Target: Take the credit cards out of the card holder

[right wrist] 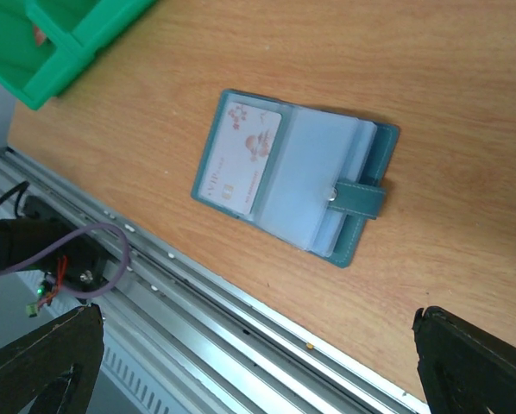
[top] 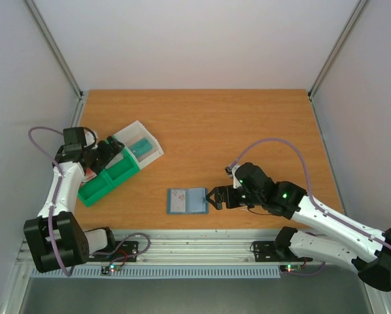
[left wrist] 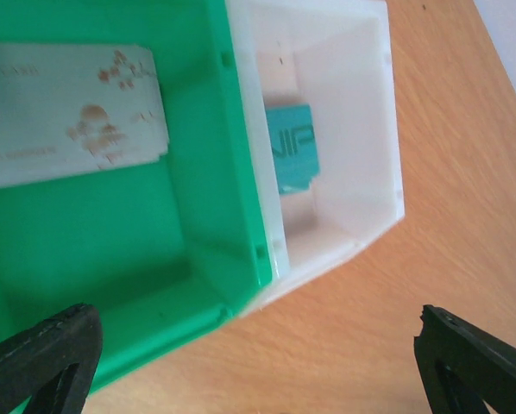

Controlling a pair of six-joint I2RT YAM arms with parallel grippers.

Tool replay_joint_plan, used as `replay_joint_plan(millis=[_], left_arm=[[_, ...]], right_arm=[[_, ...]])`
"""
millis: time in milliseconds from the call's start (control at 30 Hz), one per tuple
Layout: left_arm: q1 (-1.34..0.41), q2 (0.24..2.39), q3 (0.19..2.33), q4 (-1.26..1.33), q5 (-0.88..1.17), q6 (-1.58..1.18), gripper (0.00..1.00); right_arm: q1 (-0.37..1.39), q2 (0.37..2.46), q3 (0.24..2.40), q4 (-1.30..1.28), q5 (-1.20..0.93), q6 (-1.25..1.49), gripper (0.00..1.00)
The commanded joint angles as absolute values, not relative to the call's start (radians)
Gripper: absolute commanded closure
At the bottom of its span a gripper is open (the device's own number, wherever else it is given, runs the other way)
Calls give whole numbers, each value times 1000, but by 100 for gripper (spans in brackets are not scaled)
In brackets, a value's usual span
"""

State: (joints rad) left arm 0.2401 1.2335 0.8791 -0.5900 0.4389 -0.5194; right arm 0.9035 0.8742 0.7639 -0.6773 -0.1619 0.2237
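Both the left tool [left wrist: 258, 349] and right tool [right wrist: 258, 354] are released. The card holder [right wrist: 327, 177] (one card [right wrist: 241, 159] visible inside) lies open on the table [right wrist: 413, 69]; unrestrained, it may be dragged when that card is pulled.

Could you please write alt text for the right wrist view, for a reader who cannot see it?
A teal card holder lies open on the wooden table, one whitish flower-printed card showing in its left leaf, the tab clasp on its right edge. The open right pincer frames the bottom corners; a green tray sits top left.
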Motion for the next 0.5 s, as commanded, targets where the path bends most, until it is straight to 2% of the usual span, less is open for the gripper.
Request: replay_joint_plan(millis=[0, 200, 467], left_arm=[[220, 1174, 832, -612, 564, -510, 1], [127, 1134, 789, -608, 627, -488, 4], [6, 1082, 716, -531, 755, -524, 15]], right_arm=[[909, 933, 794, -658, -137, 248, 2], [908, 1014, 803, -619, -121, 291, 3], [908, 1048, 782, -575, -65, 348, 9]])
